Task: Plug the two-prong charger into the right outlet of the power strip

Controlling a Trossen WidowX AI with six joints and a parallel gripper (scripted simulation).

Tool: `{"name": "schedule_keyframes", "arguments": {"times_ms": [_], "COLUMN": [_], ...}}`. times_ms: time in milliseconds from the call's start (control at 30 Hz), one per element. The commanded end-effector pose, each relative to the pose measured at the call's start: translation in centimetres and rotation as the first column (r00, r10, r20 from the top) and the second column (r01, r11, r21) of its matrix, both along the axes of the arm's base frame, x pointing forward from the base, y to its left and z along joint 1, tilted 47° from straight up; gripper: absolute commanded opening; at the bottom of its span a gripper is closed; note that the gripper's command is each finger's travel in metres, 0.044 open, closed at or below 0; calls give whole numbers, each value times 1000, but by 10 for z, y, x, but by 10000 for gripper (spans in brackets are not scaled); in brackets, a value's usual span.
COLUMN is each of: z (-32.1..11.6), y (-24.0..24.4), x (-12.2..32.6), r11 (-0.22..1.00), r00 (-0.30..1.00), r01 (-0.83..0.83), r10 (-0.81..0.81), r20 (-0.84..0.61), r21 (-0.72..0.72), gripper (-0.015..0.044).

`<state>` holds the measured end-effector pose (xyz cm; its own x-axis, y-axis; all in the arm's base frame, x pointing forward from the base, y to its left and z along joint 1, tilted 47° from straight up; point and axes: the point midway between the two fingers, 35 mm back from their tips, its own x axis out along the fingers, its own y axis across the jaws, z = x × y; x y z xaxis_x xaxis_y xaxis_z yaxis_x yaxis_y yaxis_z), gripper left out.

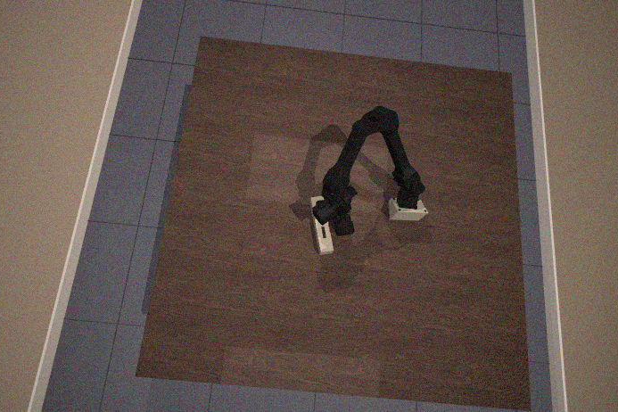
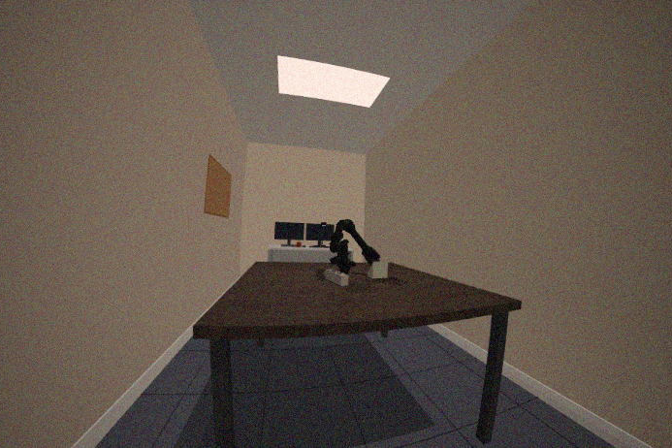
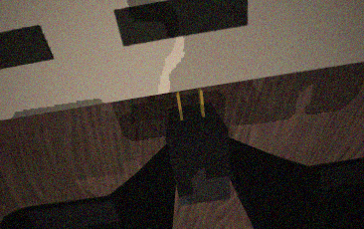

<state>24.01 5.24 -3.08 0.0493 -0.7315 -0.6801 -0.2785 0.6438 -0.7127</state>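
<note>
My hand (image 3: 199, 149) is clamped on the dark charger (image 3: 196, 141), whose 2 yellow prongs (image 3: 190, 105) point toward the pale power strip (image 3: 278, 45). The prong tips reach the strip's near edge, in line with a dark slot (image 3: 181, 20) on its top face. From above, my arm (image 1: 367, 145) leans over the strip (image 1: 323, 240) on the brown tabletop (image 1: 270, 291).

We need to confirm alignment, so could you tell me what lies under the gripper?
The power strip lies under the gripper, which holds the charger. The strip's far end and right outlet are in view.
</note>
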Motion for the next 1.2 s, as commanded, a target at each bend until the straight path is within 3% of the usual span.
{"name": "schedule_keyframes", "arguments": {"times_ms": [0, 1167], "z": [0, -1], "y": [0, 2], "x": [2, 9], "r11": [1000, 1000], "r00": [1000, 1000], "r01": [-5, -5], "r10": [5, 5], "r20": [-3, -3], "r21": [-4, -3], "gripper": [0, 0]}}
